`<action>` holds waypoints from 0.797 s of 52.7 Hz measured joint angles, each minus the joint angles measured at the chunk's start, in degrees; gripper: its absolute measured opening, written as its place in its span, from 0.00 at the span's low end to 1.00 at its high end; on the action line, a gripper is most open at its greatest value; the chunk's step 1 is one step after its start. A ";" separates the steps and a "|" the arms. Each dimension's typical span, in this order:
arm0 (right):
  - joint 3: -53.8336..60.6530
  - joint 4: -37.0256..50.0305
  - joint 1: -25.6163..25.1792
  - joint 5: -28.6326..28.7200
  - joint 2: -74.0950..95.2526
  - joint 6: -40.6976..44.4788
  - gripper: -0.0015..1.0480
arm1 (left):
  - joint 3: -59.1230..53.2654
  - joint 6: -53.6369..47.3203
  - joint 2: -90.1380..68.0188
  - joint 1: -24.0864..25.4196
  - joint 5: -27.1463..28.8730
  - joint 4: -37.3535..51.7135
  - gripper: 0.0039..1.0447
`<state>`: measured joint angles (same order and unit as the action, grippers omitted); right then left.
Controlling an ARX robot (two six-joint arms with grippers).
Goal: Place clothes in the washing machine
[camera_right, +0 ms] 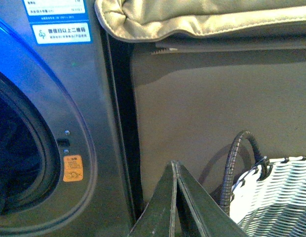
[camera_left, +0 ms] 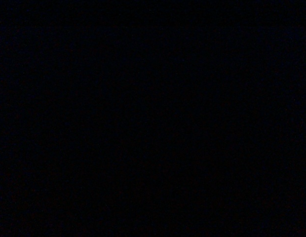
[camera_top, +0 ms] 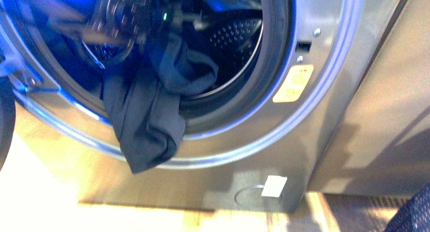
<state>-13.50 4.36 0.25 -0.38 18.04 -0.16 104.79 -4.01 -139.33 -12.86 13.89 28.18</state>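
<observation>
The silver-grey washing machine fills the front view, its round porthole open onto the perforated steel drum. The dark navy clothes hang out of the porthole over its lower rim, their upper part bunched inside the opening. My left gripper shows as a blur at the top of the opening, shut on the clothes. The left wrist view is dark. In the right wrist view my right gripper is shut on nothing, held beside the washing machine and apart from it.
A white woven basket with a dark handle stands beside my right gripper. A beige cushion lies on a grey cabinet next to the machine. A yellow warning sticker sits on the door ring. Pale wooden floor lies below.
</observation>
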 joint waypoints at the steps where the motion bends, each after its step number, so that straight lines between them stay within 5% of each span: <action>1: 0.52 0.09 -0.02 0.04 -0.33 0.00 0.02 | 0.39 0.00 -0.26 0.00 0.00 -0.17 0.19; 37: 9.01 -4.94 -0.13 0.28 -14.19 0.00 0.02 | 22.53 -1.97 -16.66 3.82 0.76 -9.20 0.19; 42: 9.64 -4.94 -0.13 0.28 -14.67 0.02 0.02 | 22.16 -1.77 -17.46 4.55 -0.20 -9.31 0.35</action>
<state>-3.86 -0.58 0.12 -0.10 3.38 -0.14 126.96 -5.78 -156.79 -8.32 13.69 18.87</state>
